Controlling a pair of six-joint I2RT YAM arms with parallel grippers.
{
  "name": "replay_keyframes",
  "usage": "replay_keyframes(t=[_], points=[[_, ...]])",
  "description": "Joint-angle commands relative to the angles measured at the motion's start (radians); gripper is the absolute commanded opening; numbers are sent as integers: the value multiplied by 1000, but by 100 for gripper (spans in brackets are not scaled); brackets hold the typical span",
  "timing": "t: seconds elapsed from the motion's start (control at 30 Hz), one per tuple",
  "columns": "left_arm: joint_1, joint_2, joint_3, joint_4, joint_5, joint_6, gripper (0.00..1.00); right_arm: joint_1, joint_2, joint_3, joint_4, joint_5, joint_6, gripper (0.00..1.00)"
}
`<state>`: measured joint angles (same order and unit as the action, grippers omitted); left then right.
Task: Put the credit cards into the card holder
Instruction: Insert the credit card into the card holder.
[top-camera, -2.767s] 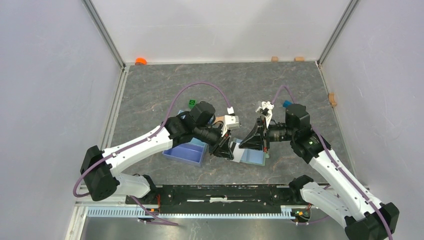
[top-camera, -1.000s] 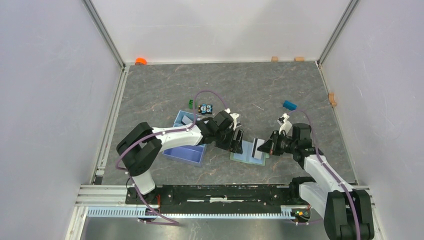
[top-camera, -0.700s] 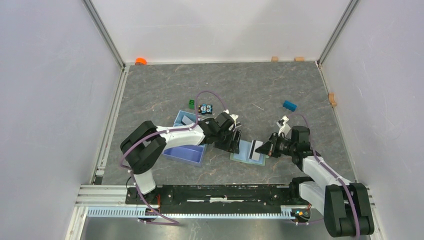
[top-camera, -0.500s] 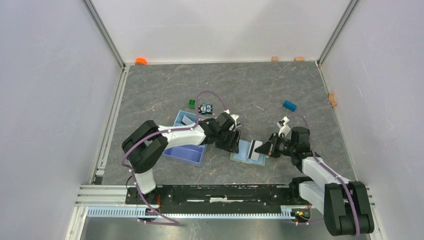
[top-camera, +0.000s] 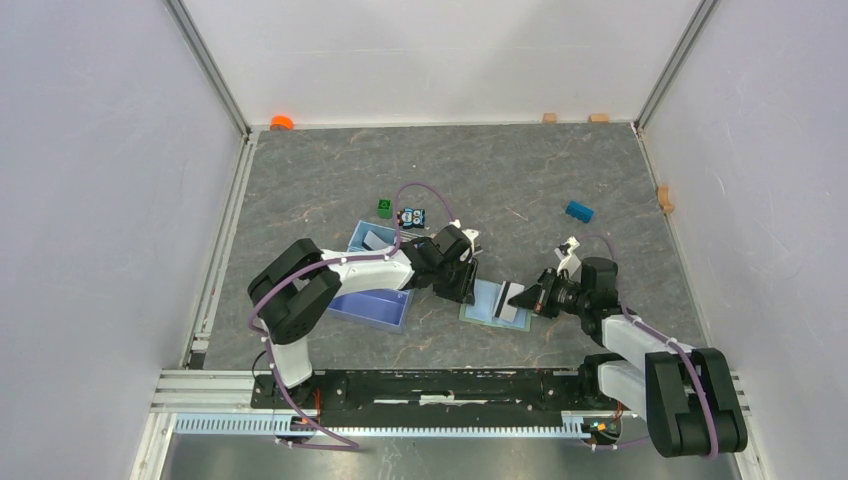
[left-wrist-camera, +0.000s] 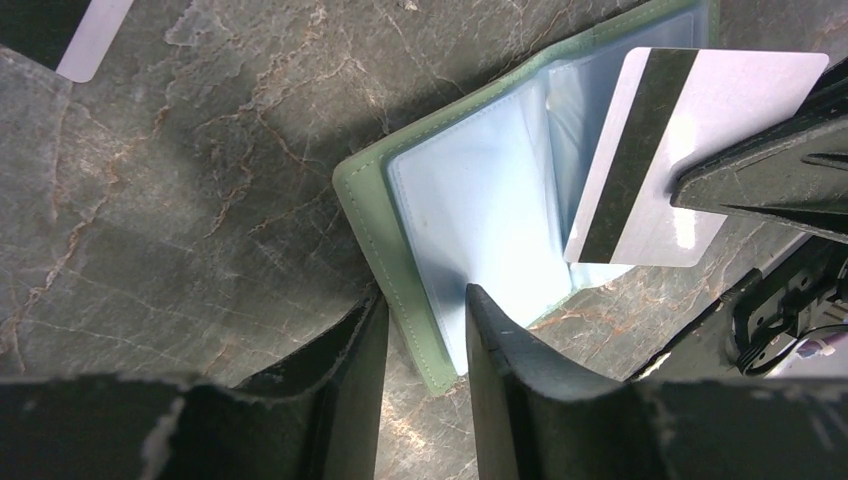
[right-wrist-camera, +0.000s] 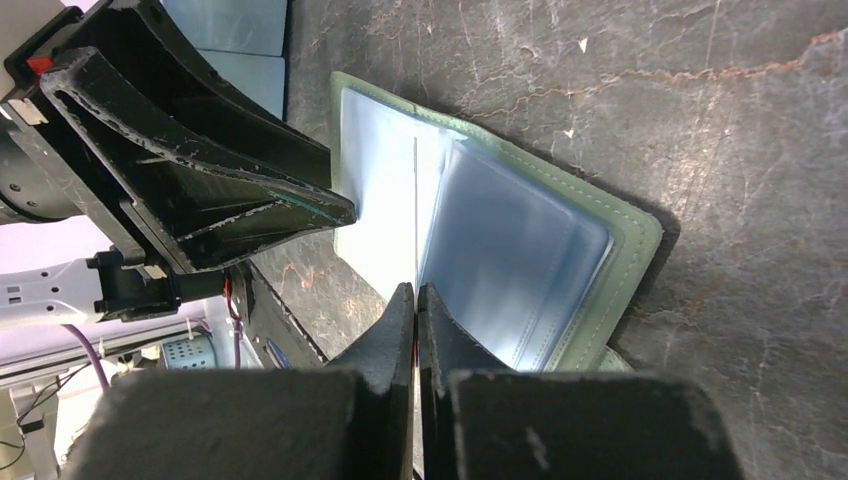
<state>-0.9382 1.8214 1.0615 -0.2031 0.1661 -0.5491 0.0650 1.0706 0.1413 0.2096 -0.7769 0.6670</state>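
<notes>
While the right gripper (right-wrist-camera: 415, 290) is staying clamped on the striped card (left-wrist-camera: 680, 150), the left gripper (left-wrist-camera: 425, 300) is closing in. A second ago its jaws were standing wide. Now they are narrowing across the left cover edge of the holder (left-wrist-camera: 470, 200), with one finger on the worktop (left-wrist-camera: 200, 150) outside the green rim and the other on the pale blue lining. A gap is showing between them, so I am noting the left gripper as open, not pinching.

The holder is lying spread open just right of the tray (top-camera: 375, 305), in the same spot as in the earlier overhead pictures. The card is hanging over its right half, lower corner at the clear pocket leaves; I cannot tell whether it is touching them. A second card (left-wrist-camera: 95, 35) is showing well apart from the holder, untouched.

Judgement: the left arm is setting up to pin the cover so the holder is not sliding when the card goes in. Insertion is not yet begun, and no card is seated. I am watching for the closing jaws dragging the cover sideways and shifting the pocket mouth away from the card.
</notes>
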Motion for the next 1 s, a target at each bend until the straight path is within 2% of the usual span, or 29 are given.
replay_keyframes(t=[0.0,0.3,0.43,0.73,0.97], points=[[-4,27,18,2,-10,1,39,-1,31,-13,99,7,26,0],[-4,44,23,-7,-6,1,30,-1,74,-31,151,21,49,0],[-2,46,23,-10,-6,3,28,-1,84,-21,122,57,29,0],[-1,48,25,-16,-7,6,26,11,129,-1,1,132,-70,0],[-2,53,29,-16,1,8,26,23,164,-4,7,137,-82,0]])
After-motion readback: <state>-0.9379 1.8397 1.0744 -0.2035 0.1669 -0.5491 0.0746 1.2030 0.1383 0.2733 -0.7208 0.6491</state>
